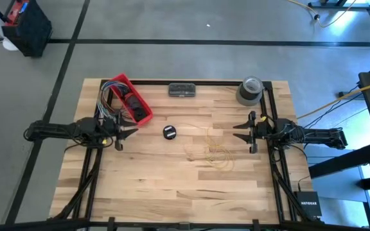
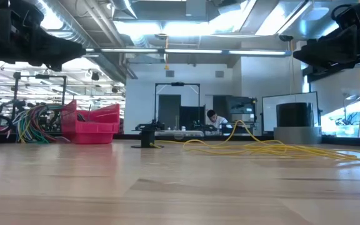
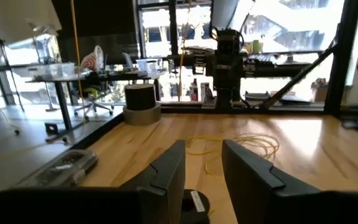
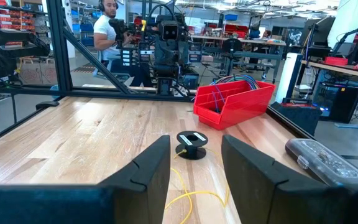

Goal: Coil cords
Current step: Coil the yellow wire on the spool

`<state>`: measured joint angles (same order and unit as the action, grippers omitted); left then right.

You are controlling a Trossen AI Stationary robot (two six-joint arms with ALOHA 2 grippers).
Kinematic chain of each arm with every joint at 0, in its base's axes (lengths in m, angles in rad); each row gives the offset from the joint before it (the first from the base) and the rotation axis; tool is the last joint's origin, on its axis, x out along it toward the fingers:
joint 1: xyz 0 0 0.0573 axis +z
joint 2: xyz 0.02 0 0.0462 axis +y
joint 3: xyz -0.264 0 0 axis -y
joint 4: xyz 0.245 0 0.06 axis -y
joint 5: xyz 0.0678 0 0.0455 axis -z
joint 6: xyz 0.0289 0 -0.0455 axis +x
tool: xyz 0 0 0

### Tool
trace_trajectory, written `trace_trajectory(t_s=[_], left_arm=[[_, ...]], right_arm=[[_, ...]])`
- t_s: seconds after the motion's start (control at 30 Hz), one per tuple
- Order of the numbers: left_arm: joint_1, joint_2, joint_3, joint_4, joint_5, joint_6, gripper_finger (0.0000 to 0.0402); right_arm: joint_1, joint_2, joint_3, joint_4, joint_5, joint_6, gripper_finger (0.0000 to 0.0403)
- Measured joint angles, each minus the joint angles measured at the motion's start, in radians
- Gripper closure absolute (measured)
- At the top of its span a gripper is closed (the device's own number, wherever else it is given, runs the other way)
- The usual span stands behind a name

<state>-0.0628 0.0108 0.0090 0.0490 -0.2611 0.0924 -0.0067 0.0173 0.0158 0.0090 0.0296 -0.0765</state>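
From above, the cords (image 1: 212,149) lie in loose loops right of centre, between the left gripper (image 1: 124,133) and right gripper (image 1: 244,131). The right wrist and low views both show a person (image 4: 109,26) beyond the table.

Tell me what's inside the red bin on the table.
The red bin holds a bundle of multicoloured wires spilling over its side, plus something dark. Its walls and the wires hide whatever is underneath.
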Motion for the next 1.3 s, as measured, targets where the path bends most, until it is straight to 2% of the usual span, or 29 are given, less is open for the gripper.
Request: trace_trajectory(t_s=[0.27, 0.37, 0.5, 0.63, 0.73, 0.8, 0.9, 0.97, 1.17, 1.3], left_arm=[[0.000, 0.000, 0.000, 0.000, 0.000, 0.046, 0.0302], [0.000, 0.000, 0.000, 0.000, 0.000, 0.046, 0.0302], [0.000, 0.000, 0.000, 0.007, -0.001, -0.046, 0.0302], [0.000, 0.000, 0.000, 0.102, -0.012, -0.129, 0.0302], [0.000, -0.001, 0.000, 0.183, -0.012, -0.092, 0.0302], [0.001, 0.000, 0.000, 0.236, -0.013, -0.024, 0.0302], [0.001, 0.000, 0.000, 0.288, -0.013, 0.051, 0.0302], [0.001, 0.000, 0.000, 0.324, -0.013, 0.084, 0.0302], [0.001, 0.000, 0.000, 0.311, -0.016, 0.072, 0.0302], [0.001, 0.000, 0.000, 0.302, -0.033, 0.066, 0.0302]], right_arm=[[0.000, 0.000, 0.000, 0.002, 0.003, -0.011, 0.0253], [0.000, 0.000, -0.001, 0.026, 0.076, -0.071, 0.0253], [0.000, 0.000, -0.002, 0.061, 0.117, -0.085, 0.0253], [0.000, 0.000, -0.002, 0.059, 0.111, -0.084, 0.0253], [0.000, 0.000, -0.002, 0.095, 0.107, -0.019, 0.0253], [0.000, 0.000, -0.002, 0.128, 0.091, 0.098, 0.0253], [0.000, 0.000, -0.002, 0.173, 0.028, 0.280, 0.0253], [0.000, 0.000, -0.002, 0.182, -0.020, 0.340, 0.0253], [0.010, 0.007, -0.002, 0.307, -0.066, 0.410, 0.0253], [0.028, 0.015, -0.001, 0.323, -0.032, 0.375, 0.0253]])
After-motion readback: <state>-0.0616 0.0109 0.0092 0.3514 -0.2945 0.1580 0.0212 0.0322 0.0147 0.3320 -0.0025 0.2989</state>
